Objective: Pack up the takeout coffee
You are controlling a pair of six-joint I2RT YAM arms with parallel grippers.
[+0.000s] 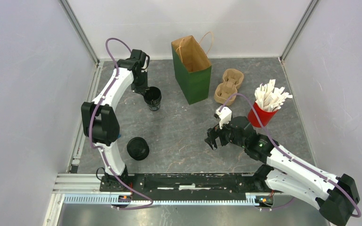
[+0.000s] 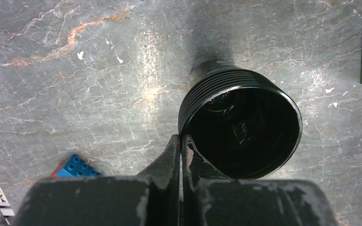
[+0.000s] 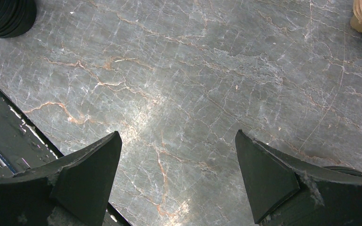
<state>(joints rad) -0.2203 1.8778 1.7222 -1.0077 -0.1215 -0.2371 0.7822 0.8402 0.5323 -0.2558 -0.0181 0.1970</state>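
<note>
L gripper (image 2: 181,137) is clamped shut on the rim of an open, lidless black cup (image 2: 242,132), one finger inside and one outside. It's prob. a rim pinch, so the cup lifts upright. The cup is near the open green bag (image 1: 192,70), on its left. R gripper (image 3: 178,133) hangs over the table (image 1: 184,136) w/ jaws wide, empty. Stack of black lids (image 1: 137,148) sits by the L arm's base.

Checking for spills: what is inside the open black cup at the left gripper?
Inside the cup only glossy black wall and bottom show, no liquid evident. The left gripper, shut on its rim, hides the near inner wall.
</note>
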